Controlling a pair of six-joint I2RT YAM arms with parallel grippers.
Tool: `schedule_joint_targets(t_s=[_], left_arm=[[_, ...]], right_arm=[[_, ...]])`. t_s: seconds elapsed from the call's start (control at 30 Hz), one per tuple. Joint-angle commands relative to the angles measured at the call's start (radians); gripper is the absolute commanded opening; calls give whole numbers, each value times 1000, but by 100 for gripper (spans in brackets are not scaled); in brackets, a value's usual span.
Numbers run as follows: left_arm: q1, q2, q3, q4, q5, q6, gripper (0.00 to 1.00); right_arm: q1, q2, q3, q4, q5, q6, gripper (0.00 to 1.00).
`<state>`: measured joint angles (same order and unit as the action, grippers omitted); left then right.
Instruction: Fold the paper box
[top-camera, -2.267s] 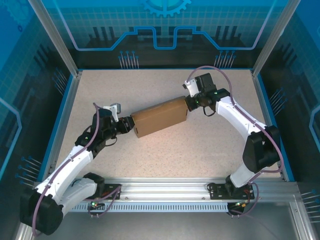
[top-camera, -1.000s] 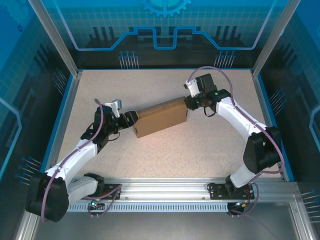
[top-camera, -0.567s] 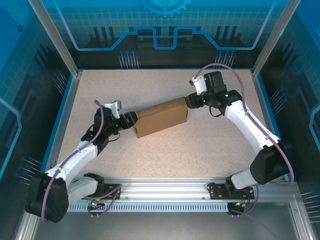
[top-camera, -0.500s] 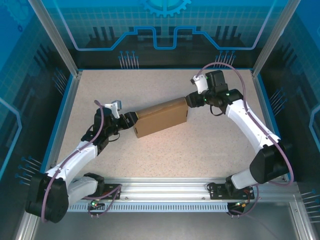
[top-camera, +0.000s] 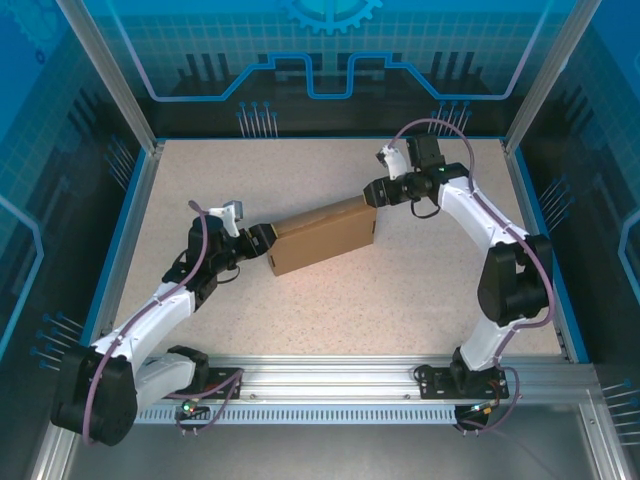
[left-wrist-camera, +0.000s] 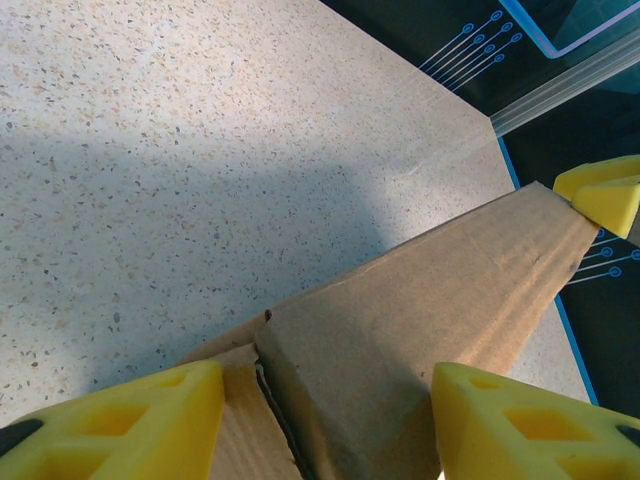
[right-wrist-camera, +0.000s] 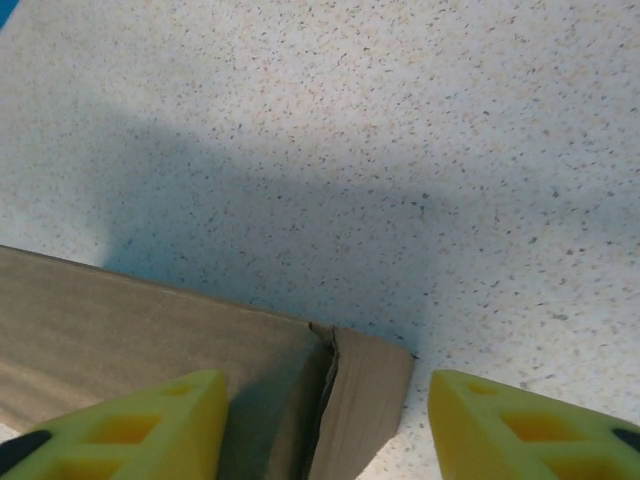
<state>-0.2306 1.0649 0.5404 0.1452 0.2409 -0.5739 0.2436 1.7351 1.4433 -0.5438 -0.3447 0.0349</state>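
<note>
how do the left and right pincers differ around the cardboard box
The left pincer faces the left end of the plain brown corrugated cardboard box; the right pincer sits at its far right corner. Cardboard spans the gap between the left pincer's fingers; the right pincer's gap shows mostly cardboard too. Both stand open with yellow fingers.

White arms (top-camera: 150, 320) — black joints (top-camera: 510, 285), purple cables (top-camera: 430, 124)

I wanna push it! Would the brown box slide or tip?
It could tip: the box stands tall on a narrow side on the smooth table. It looks like thin cardboard, gaping at one end, so shoves might dent it.
</note>
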Motion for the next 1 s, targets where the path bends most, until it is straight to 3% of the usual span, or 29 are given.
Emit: schedule_joint_targets(t_s=[0.0, 0.23, 0.5, 0.87, 0.97], left_arm=[[5, -9, -21, -77, 28, 22, 60], [7, -67, 7, -108, -7, 26, 68], [13, -30, 11, -88, -4, -13, 68], [34, -2, -72, -15, 72, -103, 43], [33, -10, -118, 3, 87, -123, 41]], right_arm=[[-14, -15, -73, 30, -39, 21, 50], [-19, -27, -180, 91, -30, 34, 44], [-19, -34, -190, 104, -30, 35, 44], [-20, -38, -210, 116, -15, 35, 43], [-21, -34, -215, 122, -13, 37, 42]])
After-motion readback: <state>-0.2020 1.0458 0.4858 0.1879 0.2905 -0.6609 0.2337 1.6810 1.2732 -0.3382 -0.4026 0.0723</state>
